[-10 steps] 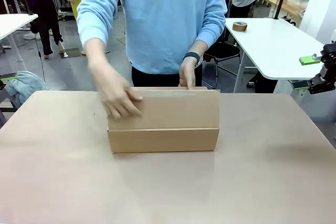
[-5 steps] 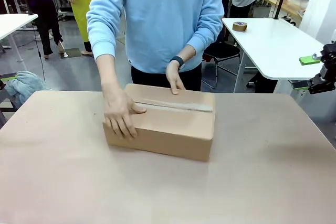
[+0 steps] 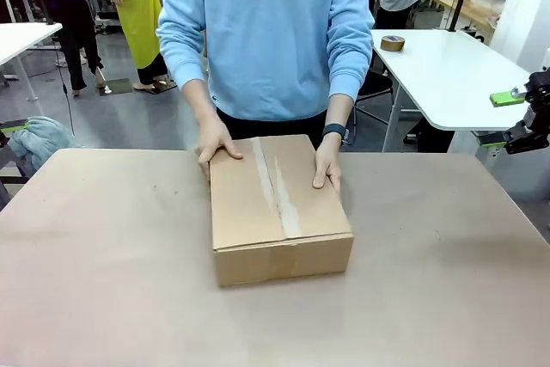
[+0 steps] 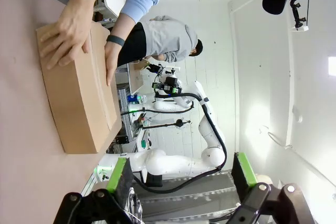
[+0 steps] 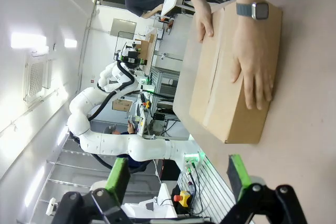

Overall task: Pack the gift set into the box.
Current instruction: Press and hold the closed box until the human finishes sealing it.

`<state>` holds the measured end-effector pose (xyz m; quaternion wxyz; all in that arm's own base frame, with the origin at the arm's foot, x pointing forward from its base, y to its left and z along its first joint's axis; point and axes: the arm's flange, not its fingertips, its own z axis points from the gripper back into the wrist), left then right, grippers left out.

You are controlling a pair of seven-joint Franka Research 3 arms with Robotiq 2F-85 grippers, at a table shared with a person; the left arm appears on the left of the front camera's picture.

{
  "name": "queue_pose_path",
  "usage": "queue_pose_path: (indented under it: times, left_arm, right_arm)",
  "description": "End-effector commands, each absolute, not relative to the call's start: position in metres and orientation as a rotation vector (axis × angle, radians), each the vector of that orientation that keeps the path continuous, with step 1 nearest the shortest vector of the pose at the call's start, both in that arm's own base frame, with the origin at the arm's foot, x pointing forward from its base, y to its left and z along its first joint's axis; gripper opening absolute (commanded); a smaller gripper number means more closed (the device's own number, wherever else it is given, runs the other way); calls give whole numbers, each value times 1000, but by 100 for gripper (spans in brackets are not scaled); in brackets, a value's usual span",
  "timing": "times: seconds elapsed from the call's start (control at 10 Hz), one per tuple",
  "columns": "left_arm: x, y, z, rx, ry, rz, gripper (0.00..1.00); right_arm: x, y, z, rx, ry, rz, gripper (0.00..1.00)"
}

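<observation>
**Shut box in mid-counter, both pincers spread**

The tan counter point(image 3: 94, 281) stretched across the front view, and a person in a light blue sweatshirt point(image 3: 271, 32) stood at its far side. The box point(image 3: 245, 208) lay flat near the middle of the counter, top flaps shut and one short end at the near side. What lay inside we could not tell. The left pincer point(image 4: 178, 182) hung well apart from the box, its green pads wide apart with nothing between them. The right pincer point(image 5: 177, 179) was likewise spread and bare. One of the person's hands point(image 3: 216, 145) rested on the box's far left corner, the other point(image 3: 327, 168) on its right edge. A pale strip of tape point(image 3: 279, 195) ran along the top seam. A dark watch point(image 3: 334, 131) sat on the right-side wrist.
</observation>
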<state>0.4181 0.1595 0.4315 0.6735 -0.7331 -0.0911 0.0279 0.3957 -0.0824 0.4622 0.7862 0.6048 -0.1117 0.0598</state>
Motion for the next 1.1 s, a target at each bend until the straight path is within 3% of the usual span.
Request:
queue_pose_path:
  times: [0.0,0.5,0.8,1.0]
  left_arm:
    - [415,159,432,-1643,-207,61,100]
    - [418,160,431,-1650,-205,63,100]
    - [444,-21,432,-1487,-241,-631,100]
    - [428,-103,395,-1436,-448,-971,100]
  right_arm:
    - [395,-82,464,1287,-232,120,100]
    - [396,-82,462,1304,-241,129,100]
    - [442,57,480,1042,-339,828,100]
    - [446,146,458,871,-479,1245,100]
